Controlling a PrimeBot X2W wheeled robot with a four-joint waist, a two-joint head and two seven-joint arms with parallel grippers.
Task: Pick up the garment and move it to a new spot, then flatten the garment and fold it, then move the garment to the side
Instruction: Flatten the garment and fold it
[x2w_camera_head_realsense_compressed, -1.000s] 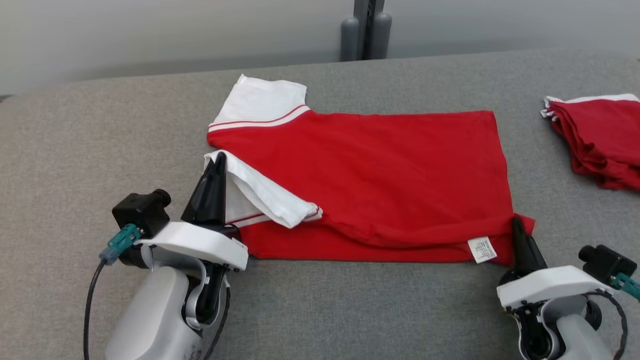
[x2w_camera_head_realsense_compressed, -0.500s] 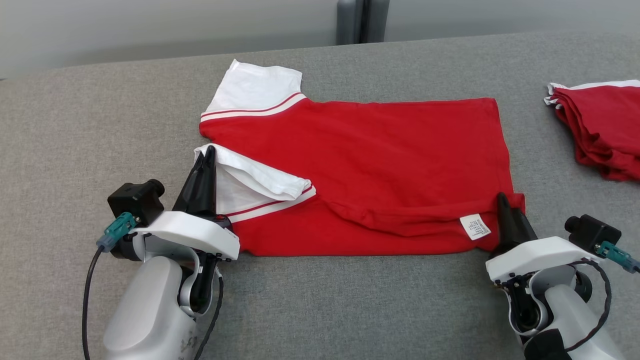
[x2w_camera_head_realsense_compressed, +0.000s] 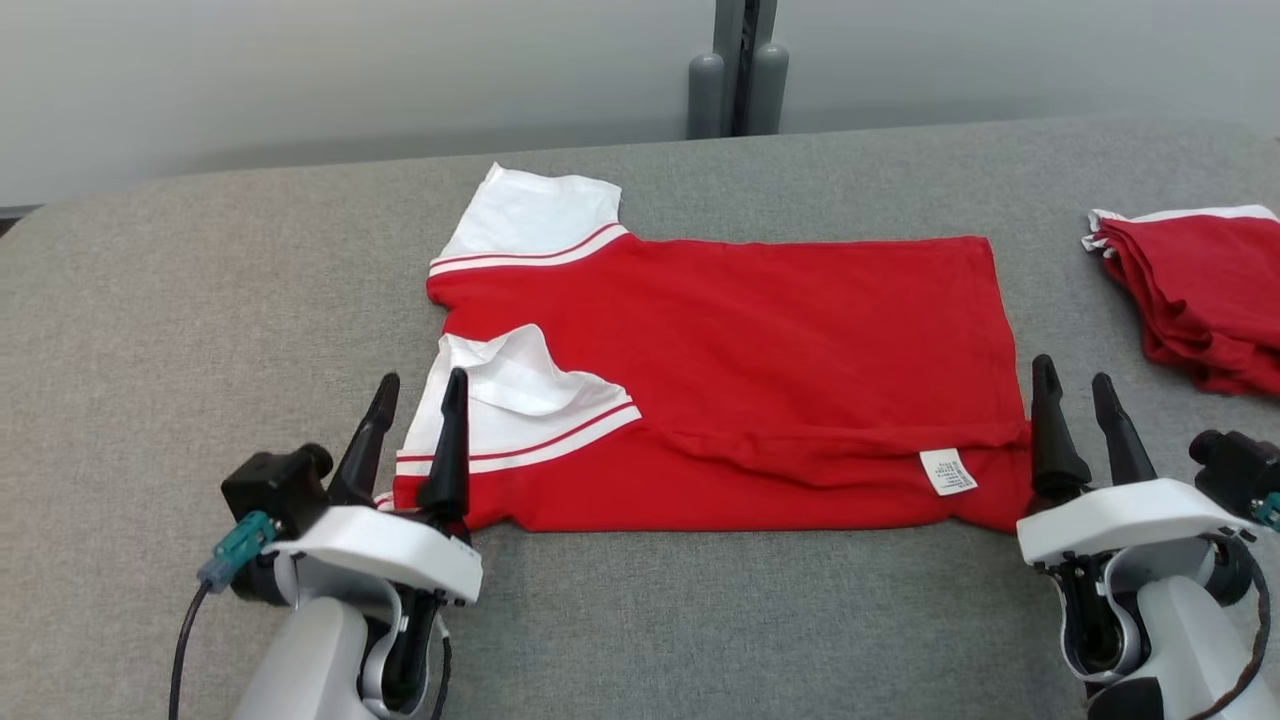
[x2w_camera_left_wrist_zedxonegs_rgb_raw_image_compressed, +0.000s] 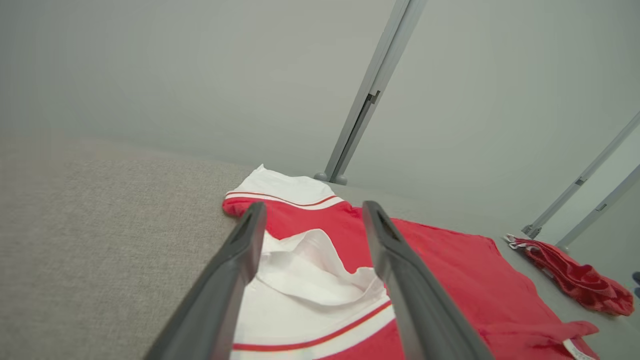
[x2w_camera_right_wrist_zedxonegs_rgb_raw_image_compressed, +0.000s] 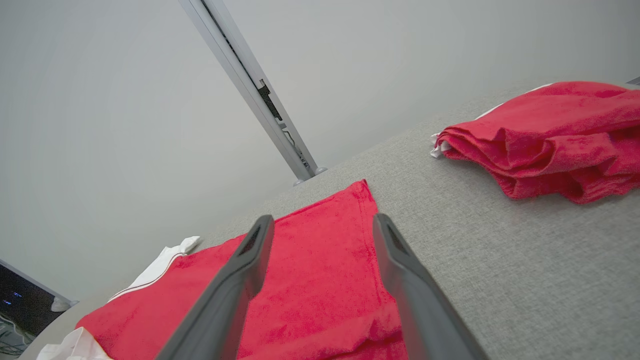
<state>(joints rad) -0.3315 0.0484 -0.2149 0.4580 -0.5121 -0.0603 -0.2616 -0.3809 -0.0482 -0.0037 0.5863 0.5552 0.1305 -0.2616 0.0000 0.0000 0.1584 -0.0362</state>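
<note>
Red knit shirt with white short sleeves (x2w_camera_head_realsense_compressed: 760, 340), spread across the middle of the grey fabric-covered table (x2w_camera_head_realsense_compressed: 150, 300); collar end toward the table's left edge, hem toward its right.

We read the near long edge as already turned up over the body. A soft ridge runs along the near side, a small white care label (x2w_camera_head_realsense_compressed: 948, 472) lies face-up by the near hem corner, and the near white sleeve (x2w_camera_head_realsense_compressed: 520, 395) is doubled over the red cloth, slightly puffed. The far white sleeve (x2w_camera_head_realsense_compressed: 530, 215) lies flat, pointing to the far edge. The body is smooth apart from shallow creases near the ridge.

The left gripper (x2w_camera_head_realsense_compressed: 423, 378) stands at the near collar-end corner, jaws spread and holding nothing; one finger is over bare table, the other over the sleeve's striped band. The right gripper (x2w_camera_head_realsense_compressed: 1072, 371) stands at the near hem corner, jaws likewise spread and empty, its inner finger at the hem's edge. Its outer finger is clear of the cloth; we cannot tell whether the inner finger touches it. We take this pairing at both ends of the fold as the way to handle a long limp edge evenly.

A crumpled red-and-white garment pile (x2w_camera_head_realsense_compressed: 1195, 295) sits at the right edge, well apart, which we judge to mark the set-aside place.
</note>
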